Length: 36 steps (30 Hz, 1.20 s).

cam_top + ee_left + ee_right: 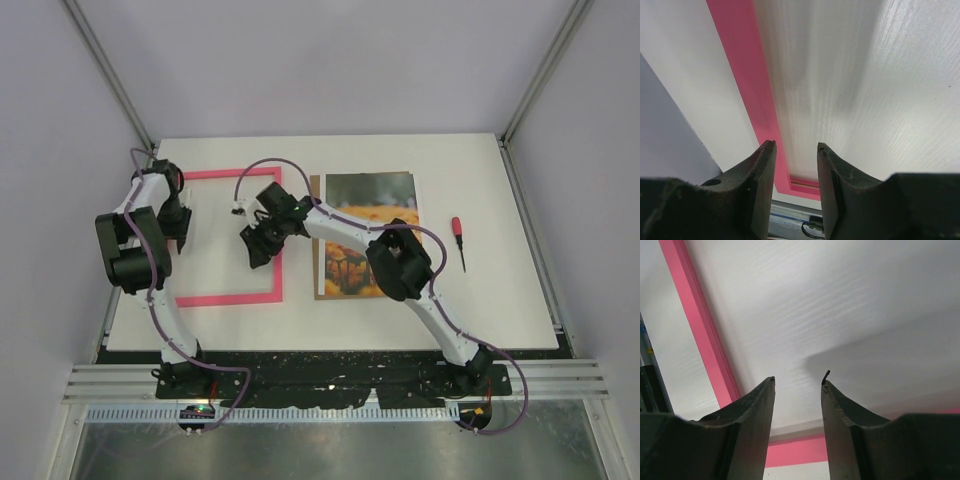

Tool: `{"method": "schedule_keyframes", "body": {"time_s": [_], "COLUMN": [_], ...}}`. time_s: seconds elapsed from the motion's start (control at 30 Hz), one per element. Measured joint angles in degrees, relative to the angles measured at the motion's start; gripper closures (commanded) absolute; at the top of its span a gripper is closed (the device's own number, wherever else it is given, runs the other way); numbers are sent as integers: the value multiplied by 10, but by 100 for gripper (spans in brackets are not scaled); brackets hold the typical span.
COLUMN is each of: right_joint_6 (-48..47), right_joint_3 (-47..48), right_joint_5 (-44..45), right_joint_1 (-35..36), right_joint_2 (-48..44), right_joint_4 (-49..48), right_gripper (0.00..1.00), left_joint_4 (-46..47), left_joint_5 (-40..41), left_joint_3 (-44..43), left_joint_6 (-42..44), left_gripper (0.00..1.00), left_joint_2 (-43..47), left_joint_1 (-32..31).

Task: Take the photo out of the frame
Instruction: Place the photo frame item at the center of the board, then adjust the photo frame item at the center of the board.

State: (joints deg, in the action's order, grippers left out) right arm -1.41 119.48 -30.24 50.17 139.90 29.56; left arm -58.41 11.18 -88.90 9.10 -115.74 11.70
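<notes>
The bright-pink frame (226, 299) lies flat on the white table at the left, with only pale surface showing inside it. The photo (371, 192), orange-yellow flowers under a dark blurred top, lies outside the frame to its right, partly hidden by my right arm. My left gripper (178, 216) is open and empty over the frame's left side; its wrist view shows the jaws (796, 146) spread above a pink bar and corner (747, 75). My right gripper (256, 241) is open and empty over the frame's right side (694, 315), its jaws (798, 379) apart.
A brown backing board (316, 200) shows as a thin strip along the photo's left edge. A red-handled screwdriver (458, 240) lies to the right of the photo. The table's (480, 310) near edge meets a metal rail.
</notes>
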Motion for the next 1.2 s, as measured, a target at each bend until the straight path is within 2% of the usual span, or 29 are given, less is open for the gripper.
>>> {"method": "schedule_keyframes", "body": {"time_s": [0.1, 0.2, 0.5, 0.9, 1.2], "right_joint_6": [-15, -42, -113, -178, -199], "right_joint_3": [-36, -71, -138, -161, -158], "right_joint_5": [-1, 2, 49, 102, 83], "right_joint_1": [-7, -11, -21, -25, -24], "right_joint_2": [-22, -57, -163, -134, -112], "right_joint_4": [5, 12, 12, 49, 91], "right_gripper": [48, 43, 41, 41, 41], "left_joint_4": [1, 0, -11, -34, -45], "left_joint_5": [9, 20, 56, 115, 139], "left_joint_3": [4, 4, -1, -31, -37], "left_joint_6": [3, 4, 6, 8, 9], "left_gripper": [56, 50, 48, 48, 48], "left_joint_2": [1, 1, 1, -24, -30], "left_joint_1": [-1, -2, -4, -24, -35]}}
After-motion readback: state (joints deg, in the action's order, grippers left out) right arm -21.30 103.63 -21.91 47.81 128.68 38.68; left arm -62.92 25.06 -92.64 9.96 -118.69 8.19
